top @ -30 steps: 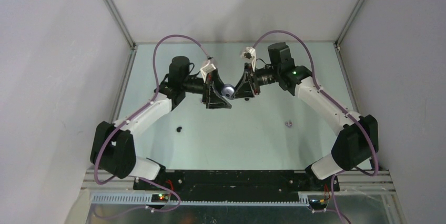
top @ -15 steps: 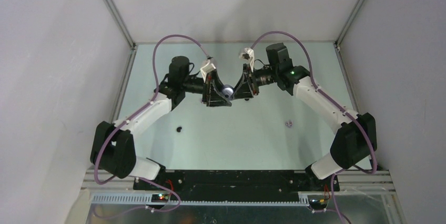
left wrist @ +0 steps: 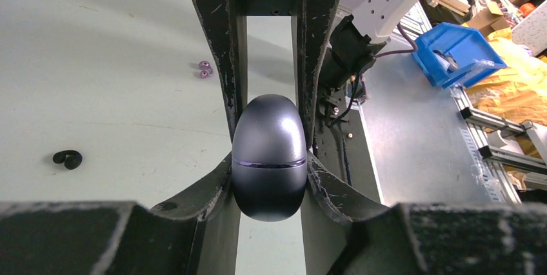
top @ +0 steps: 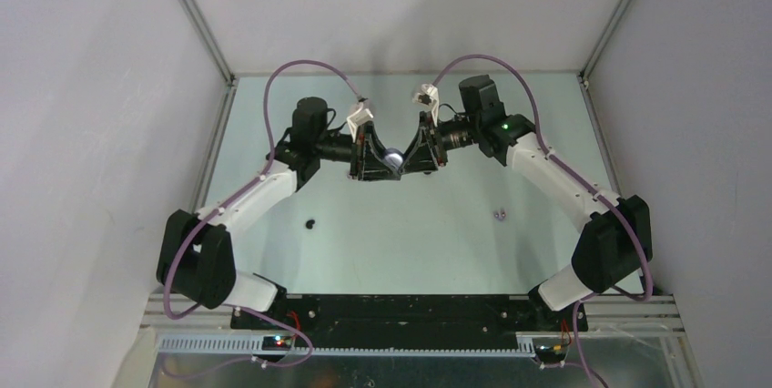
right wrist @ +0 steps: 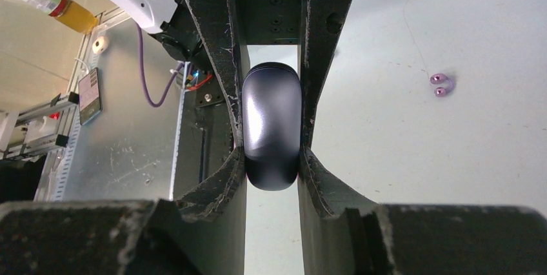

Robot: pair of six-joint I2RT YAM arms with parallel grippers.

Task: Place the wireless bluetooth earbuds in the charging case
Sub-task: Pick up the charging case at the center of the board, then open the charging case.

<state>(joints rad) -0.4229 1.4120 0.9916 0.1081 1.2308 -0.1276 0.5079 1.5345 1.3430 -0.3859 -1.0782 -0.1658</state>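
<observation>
Table [top: 428,242]: I see a pale green top.
Blue bin [left wrist: 458,52]: I see it beyond the table's edge.
Bottle [right wrist: 48,2]: yellow, off-table.

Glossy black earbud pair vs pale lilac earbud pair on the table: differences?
Colour: the glossy black earbud pair is dark, the pale lilac earbud pair light purple. Place: one earbud of each pair lies on the left arm's side, the other on the right arm's. Both lie loose on the table, outside the shut dark egg-shaped charging case.
</observation>
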